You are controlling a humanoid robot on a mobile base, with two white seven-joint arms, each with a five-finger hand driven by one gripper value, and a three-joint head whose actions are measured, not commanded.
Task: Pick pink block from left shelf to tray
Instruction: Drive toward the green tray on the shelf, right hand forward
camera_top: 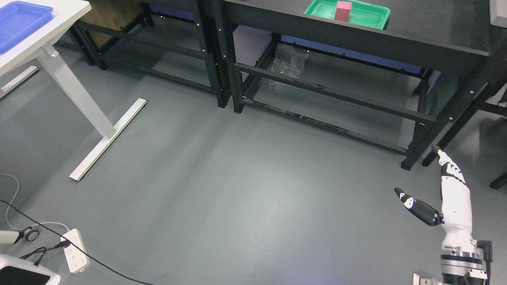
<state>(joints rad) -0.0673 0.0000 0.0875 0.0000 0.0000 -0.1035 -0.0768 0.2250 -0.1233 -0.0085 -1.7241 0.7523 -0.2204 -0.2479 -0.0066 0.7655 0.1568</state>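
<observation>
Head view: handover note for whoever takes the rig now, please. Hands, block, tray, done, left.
Right hand: low at lower right over the floor, fingers spread, holding nothing.
Left hand: not in view.
Pink block: stands upright inside the green tray on the black table, top right.
Blue tray: on the white table at upper left, nothing visible in it.
Done: the block already sits in a tray, no hand on it.
Left: if green is the target, seemingly nothing; if blue, the whole carry remains.

One pink block (344,10); two trays, green (370,16), blue (20,21); one power strip (75,251); perhaps one plastic bag (287,63)
</observation>
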